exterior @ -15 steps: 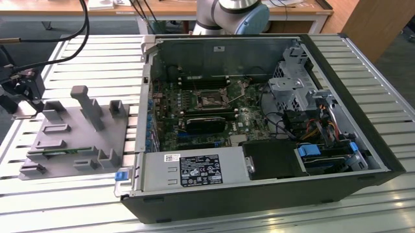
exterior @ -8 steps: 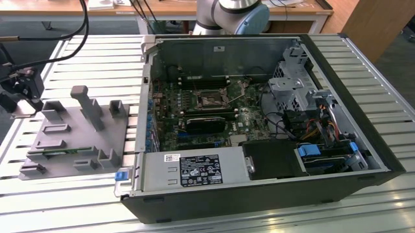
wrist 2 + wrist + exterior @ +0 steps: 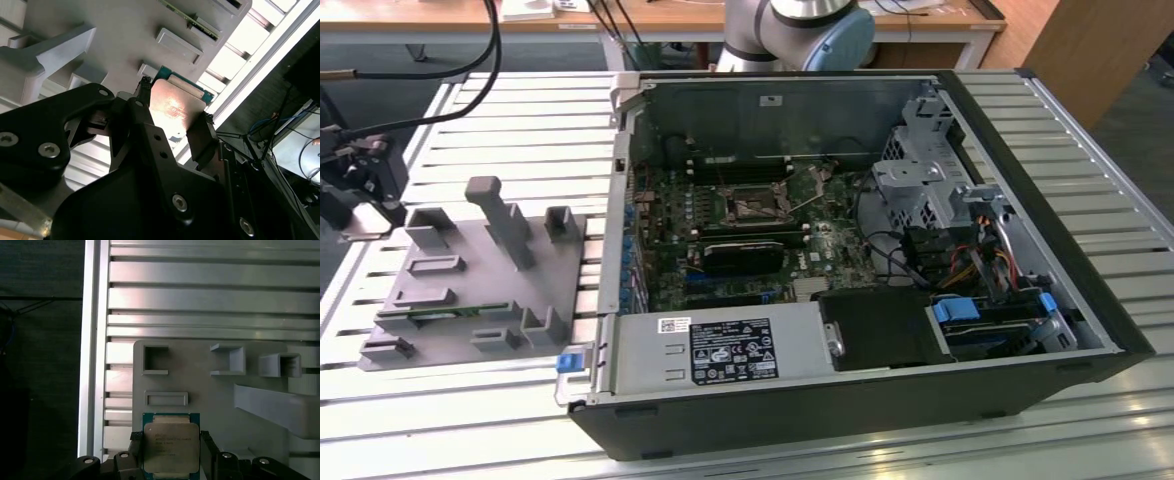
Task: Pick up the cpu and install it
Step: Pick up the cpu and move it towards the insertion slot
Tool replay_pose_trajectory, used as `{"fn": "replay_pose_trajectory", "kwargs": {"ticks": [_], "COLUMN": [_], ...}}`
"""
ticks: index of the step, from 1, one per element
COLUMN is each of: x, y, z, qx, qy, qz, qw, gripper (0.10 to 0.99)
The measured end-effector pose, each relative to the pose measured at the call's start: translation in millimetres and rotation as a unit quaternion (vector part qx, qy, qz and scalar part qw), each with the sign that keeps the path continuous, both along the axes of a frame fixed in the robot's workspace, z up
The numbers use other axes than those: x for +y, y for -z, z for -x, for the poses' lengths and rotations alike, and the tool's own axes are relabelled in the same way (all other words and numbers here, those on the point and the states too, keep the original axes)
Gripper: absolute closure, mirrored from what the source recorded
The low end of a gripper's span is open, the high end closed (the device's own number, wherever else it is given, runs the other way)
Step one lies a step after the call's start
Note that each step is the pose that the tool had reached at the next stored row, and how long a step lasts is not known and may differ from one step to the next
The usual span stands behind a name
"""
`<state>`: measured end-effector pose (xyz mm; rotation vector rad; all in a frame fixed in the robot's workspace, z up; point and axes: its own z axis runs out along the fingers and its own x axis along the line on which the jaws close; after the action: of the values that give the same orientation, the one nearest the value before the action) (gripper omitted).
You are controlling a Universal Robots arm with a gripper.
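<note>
The cpu (image 3: 171, 447) is a small square chip with a silvery top and a green rim. My gripper (image 3: 171, 452) is shut on it, one black finger against each of two opposite sides. In the second wrist view the cpu (image 3: 172, 107) sits between the same fingers (image 3: 142, 97), over a corner of the grey plastic tray (image 3: 100, 15). In the exterior view my gripper's dark body (image 3: 358, 180) hangs at the far left, beside the tray (image 3: 467, 300). The dark metal-framed socket (image 3: 758, 207) lies inside the open computer case, well to the exterior view's right of the gripper.
The open black case (image 3: 854, 260) lies on a slatted metal table (image 3: 520, 120). The tray carries upright posts (image 3: 500, 220), small pockets and a green memory stick (image 3: 447, 312). Cables run down to the wrist at the exterior view's left. The arm's base (image 3: 801, 30) stands behind the case.
</note>
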<state>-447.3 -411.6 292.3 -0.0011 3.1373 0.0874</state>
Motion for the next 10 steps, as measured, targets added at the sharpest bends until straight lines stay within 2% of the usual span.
{"fn": "replay_pose_trajectory", "kwargs": {"ticks": [10], "x": [0.0], "y": [-10.6], "z": [0.0], "qx": [0.0], "qy": [0.0], "qz": [0.0], "qw": [1.0], "gripper": [0.545]}}
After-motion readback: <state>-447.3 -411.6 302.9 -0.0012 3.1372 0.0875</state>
